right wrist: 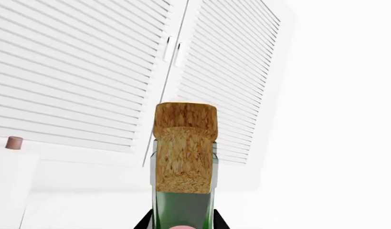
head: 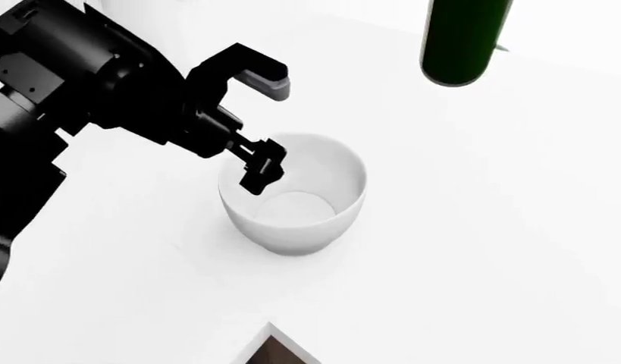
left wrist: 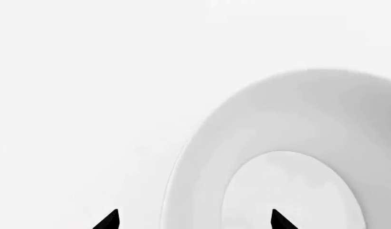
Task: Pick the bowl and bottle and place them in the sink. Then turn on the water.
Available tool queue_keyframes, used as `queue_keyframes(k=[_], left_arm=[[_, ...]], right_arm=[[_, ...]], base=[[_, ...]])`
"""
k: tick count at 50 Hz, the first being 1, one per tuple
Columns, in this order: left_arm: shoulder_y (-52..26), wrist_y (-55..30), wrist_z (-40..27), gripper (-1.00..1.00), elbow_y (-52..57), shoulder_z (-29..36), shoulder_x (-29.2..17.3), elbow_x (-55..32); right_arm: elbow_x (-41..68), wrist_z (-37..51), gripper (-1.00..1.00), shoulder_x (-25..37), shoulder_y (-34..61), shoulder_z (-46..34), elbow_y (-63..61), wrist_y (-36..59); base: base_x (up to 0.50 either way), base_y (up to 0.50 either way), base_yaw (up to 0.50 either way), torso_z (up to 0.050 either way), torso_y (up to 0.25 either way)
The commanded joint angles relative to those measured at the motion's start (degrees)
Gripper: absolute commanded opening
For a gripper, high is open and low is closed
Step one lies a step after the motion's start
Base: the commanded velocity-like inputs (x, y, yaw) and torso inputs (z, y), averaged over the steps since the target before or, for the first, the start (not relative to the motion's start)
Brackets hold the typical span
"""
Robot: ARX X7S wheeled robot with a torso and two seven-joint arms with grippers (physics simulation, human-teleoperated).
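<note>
Left wrist view: white bowl [left wrist: 290,157] filling one side of the frame, seen from above, flat round inner bottom plain inside the smooth wall. 2 black fingertips [left wrist: 109,220] poking in at the edge, spread wide, 1 over bare white counter [left wrist: 87,95] outside the rim, the other over the bowl's inner floor. Nothing gripped between them.

Head view: left gripper [head: 270,125] at the bowl's [head: 295,193] far-left rim, jaws open, 1 finger dipped just inside the rim, the other raised clear above and behind it. Bowl upright on the white counter [head: 472,227], near the middle of the frame. Dark green bottle [head: 462,38] at the top right, only its lower body and base in frame, lifted off the counter and well apart from the bowl. Right gripper not visible here. Small dark corner [head: 274,350] at the bottom edge, too little shown to name.

Right wrist view: bottle neck [right wrist: 182,205] with tan cork [right wrist: 184,148] standing straight up from between the right gripper's [right wrist: 182,223] 2 black finger edges, clamped tight on the green glass just below the cork. White louvred doors [right wrist: 87,71] behind. White cylinder with a small brownish cap [right wrist: 14,142] at the frame's edge.
</note>
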Motion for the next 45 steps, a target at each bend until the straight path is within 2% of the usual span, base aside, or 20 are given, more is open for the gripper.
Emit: queue_keyframes(k=[1, 45], left_arm=[[0.85, 1.02, 0.86, 1.00, -1.86, 0.73, 1.16, 0.80], [4.84, 2.90, 0.94, 1.00, -6.54, 1.40, 3.06, 1.53]], right_arm=[[-1.64, -0.25, -1.00, 0.19, 0.33, 0.64, -0.50, -0.23], [-1.60, -0.31, -1.00, -0.28, -0.10, 0.62, -0.56, -0.55]], base=[[0.00, 0.00, 0.00, 0.000, 0.000], [0.00, 0.00, 0.00, 0.000, 0.000]])
